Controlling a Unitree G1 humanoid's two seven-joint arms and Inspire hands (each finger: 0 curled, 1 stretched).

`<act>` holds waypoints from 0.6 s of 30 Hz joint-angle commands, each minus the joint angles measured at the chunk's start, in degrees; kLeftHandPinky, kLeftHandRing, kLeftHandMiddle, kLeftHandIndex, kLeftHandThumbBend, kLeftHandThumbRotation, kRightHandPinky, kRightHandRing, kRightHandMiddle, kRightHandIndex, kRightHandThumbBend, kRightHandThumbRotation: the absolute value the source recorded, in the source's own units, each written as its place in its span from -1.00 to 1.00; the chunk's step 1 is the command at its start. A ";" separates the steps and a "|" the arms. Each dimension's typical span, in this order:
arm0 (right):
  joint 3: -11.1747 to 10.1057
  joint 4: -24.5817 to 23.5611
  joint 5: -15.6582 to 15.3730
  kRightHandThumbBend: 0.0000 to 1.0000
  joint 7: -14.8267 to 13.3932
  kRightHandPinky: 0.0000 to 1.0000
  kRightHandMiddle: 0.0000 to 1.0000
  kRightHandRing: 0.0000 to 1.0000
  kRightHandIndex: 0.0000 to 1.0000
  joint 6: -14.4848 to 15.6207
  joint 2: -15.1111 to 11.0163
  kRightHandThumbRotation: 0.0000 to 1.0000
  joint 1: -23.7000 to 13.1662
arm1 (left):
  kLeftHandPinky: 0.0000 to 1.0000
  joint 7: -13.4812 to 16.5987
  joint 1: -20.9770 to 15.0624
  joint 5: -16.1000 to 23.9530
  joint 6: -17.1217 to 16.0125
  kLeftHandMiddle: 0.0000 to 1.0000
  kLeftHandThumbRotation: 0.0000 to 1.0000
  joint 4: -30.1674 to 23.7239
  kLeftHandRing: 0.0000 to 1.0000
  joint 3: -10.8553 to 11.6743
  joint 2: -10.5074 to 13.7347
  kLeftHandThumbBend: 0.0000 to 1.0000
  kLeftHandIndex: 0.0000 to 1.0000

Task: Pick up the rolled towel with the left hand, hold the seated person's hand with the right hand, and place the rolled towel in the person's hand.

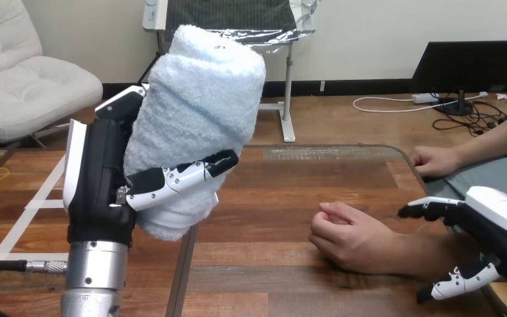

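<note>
Thumb and fingers curled round the rolled towel (198,112), the left hand (102,185) holds it upright above the counter's (284,191) left edge. The right hand (495,218), fingers straight and gripping nothing, hangs by the right edge over the forearm behind the person's nearer hand (350,238), a loose fist on the counter. It should likely cup that fist from below and turn it palm-up before the towel crosses.

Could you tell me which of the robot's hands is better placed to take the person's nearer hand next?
Right. The right hand is open beside the person's forearm, close to the person's nearer hand; the left hand is busy, fingers curled round the rolled towel.
</note>
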 commanded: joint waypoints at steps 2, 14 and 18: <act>1.12 1.97 -1.39 1.00 -2.33 0.58 0.65 0.64 0.60 -0.86 -2.10 -0.64 -5.24 | -0.63 -0.47 -2.90 -2.08 -1.93 -0.39 -1.00 -0.76 -0.51 0.11 -0.40 -0.05 -0.27; 3.39 3.73 -5.08 1.00 -3.66 0.50 0.64 0.62 0.60 0.62 -1.92 -0.61 -6.83 | -0.63 -0.59 -2.62 -2.75 -1.53 -0.38 -1.00 -1.15 -0.51 -0.06 -0.71 -0.06 -0.26; 4.11 4.64 -5.98 1.00 -4.78 0.45 0.63 0.61 0.59 0.40 -1.71 -0.64 -7.45 | -0.63 -0.59 -2.57 -2.66 -1.59 -0.38 -1.00 -1.18 -0.51 -0.04 -0.70 -0.06 -0.26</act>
